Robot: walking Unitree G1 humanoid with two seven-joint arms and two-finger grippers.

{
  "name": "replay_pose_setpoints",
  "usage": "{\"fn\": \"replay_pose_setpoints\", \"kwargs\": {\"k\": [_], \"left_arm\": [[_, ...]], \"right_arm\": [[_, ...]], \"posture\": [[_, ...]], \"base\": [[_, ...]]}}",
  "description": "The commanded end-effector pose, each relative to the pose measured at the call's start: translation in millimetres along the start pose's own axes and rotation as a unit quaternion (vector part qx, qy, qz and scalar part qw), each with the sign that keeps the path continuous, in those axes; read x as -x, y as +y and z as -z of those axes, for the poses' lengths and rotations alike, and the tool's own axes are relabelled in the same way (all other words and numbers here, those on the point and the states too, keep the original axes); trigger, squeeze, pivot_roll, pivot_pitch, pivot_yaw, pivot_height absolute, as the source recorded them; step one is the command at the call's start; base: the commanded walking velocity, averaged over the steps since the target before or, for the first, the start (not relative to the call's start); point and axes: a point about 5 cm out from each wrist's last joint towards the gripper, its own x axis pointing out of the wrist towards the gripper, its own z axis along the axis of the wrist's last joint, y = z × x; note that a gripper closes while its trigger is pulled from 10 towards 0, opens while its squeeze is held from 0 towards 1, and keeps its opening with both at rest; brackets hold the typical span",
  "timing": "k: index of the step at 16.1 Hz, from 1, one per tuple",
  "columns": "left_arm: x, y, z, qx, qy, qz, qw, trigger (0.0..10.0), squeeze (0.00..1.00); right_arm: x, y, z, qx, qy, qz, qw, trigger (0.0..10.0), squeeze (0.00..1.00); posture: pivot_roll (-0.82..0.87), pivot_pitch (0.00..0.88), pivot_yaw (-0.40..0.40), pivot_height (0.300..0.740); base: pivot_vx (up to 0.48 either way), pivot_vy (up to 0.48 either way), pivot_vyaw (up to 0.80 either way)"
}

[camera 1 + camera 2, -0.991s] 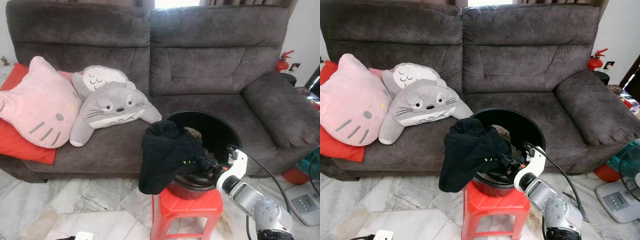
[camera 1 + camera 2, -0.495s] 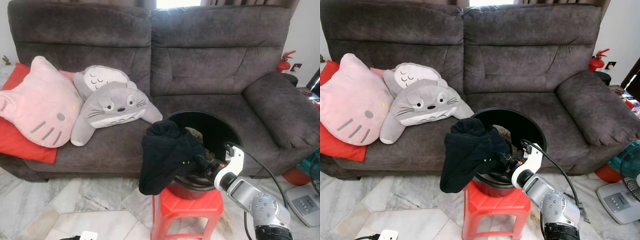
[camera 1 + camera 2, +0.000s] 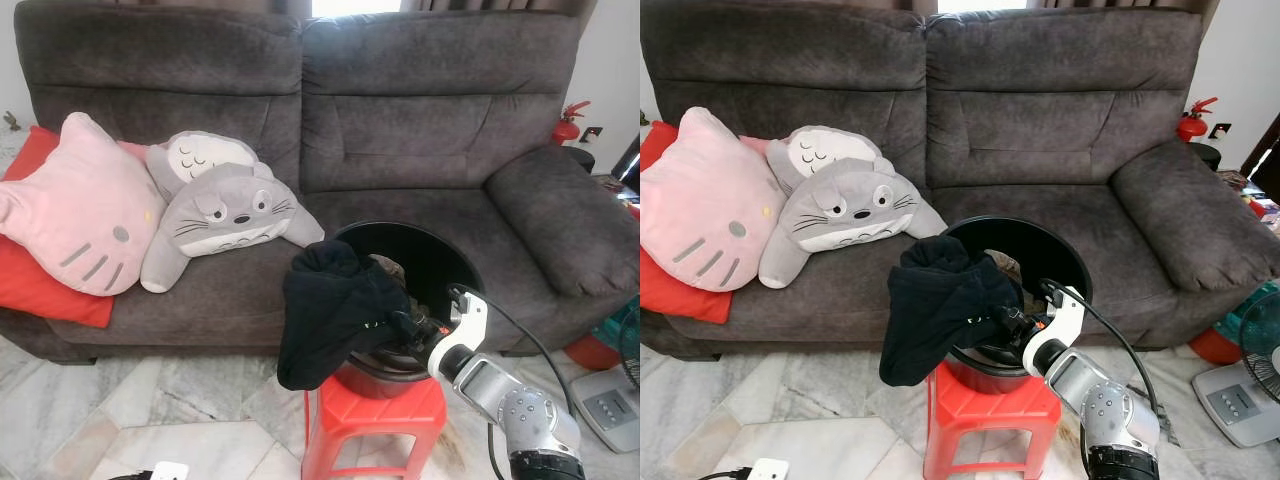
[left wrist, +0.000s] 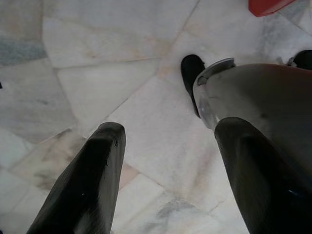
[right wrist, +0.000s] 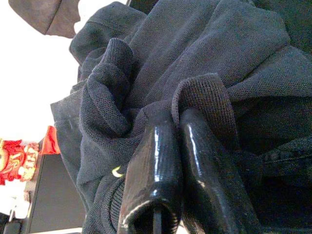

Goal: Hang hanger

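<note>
A black knit garment (image 3: 330,310) hangs over the front rim of a black bucket (image 3: 445,245) that stands on a red plastic stool (image 3: 372,418) in front of the sofa. More clothes lie inside the bucket. My right gripper (image 3: 408,325) reaches in from the right at the bucket's rim. In the right wrist view this gripper (image 5: 176,117) is shut, with a ribbed fold of the garment (image 5: 204,48) pinched at its tips. My left gripper (image 4: 170,127) hangs low over the marble floor, open with nothing between its fingers.
A dark grey sofa (image 3: 420,110) fills the back, with a pink cat cushion (image 3: 80,205), a grey plush (image 3: 225,210) and a red cushion (image 3: 40,290) on its left seat. A fan (image 3: 1260,350) with a white base stands at the right.
My right arm has edged slightly left and forward into the black garment. The garment and bucket stay in place.
</note>
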Motion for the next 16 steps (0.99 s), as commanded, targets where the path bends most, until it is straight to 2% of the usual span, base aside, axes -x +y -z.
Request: {"fn": "replay_pose_setpoints", "kwargs": {"k": [1, 4, 5, 6, 7, 11, 14, 15, 16], "left_arm": [[-0.7, -5.4, -5.0, -0.003, -0.004, 0.002, 1.0, 10.0, 0.0], [-0.9, -7.2, -7.6, -0.003, -0.006, 0.002, 1.0, 10.0, 0.0], [-0.9, -6.6, -8.6, -0.003, -0.007, 0.002, 1.0, 10.0, 0.0], [-0.9, -5.9, -9.0, -0.004, -0.007, 0.001, 1.0, 10.0, 0.0], [-0.9, -5.6, -9.5, -0.004, -0.007, 0.002, 1.0, 10.0, 0.0], [-0.6, -0.7, -10.3, -0.003, -0.008, 0.0, 1.0, 10.0, 0.0], [-0.5, -0.3, -9.2, -0.005, -0.007, 0.0, 1.0, 10.0, 0.0], [-0.5, -1.3, -9.0, -0.005, -0.007, 0.002, 1.0, 10.0, 0.0], [-0.8, -4.4, -8.7, -0.008, -0.006, 0.004, 1.0, 10.0, 0.0]], "right_arm": [[-1.1, 2.0, -3.4, 0.007, -0.002, -0.002, 1.0, 0.0, 0.0], [-1.3, 12.8, -14.8, 0.034, -0.028, -0.013, 0.999, 0.0, 0.0], [0.5, 31.9, -31.5, 0.051, -0.069, -0.053, 0.995, 0.0, 0.0], [2.3, 43.8, -40.6, 0.059, -0.092, -0.074, 0.991, 0.0, 0.0], [4.0, 52.0, -48.6, 0.071, -0.117, -0.08, 0.987, 0.0, 0.0], [18.8, 75.8, -68.7, 0.068, -0.207, -0.107, 0.97, 0.0, 0.0], [37.3, 75.9, -69.9, 0.076, -0.261, -0.065, 0.96, 0.0, 0.0], [44.6, 70.1, -72.1, 0.065, -0.286, -0.035, 0.956, 0.0, 0.0], [58.9, 59.0, -77.1, 0.062, -0.327, 0.021, 0.943, 0.0, 0.0]], "posture": [[-0.15, 0.0, -0.034, 0.74], [-0.15, 0.0, -0.032, 0.74], [-0.16, 0.0, -0.03, 0.74], [-0.16, 0.0, -0.03, 0.74], [-0.16, 0.0, -0.03, 0.74], [-0.17, 0.0, -0.029, 0.74], [-0.19, 0.0, -0.03, 0.74], [-0.19, 0.0, -0.03, 0.74], [-0.2, 0.0, -0.029, 0.74]], "base": [[0.0, 0.0, 0.0], [0.0, 0.0, 0.0], [0.0, 0.0, 0.0], [0.0, 0.0, 0.0], [0.0, 0.0, 0.0], [0.0, 0.0, 0.0], [0.0, 0.0, 0.0], [0.0, 0.0, 0.0], [0.0, 0.0, 0.0]]}}
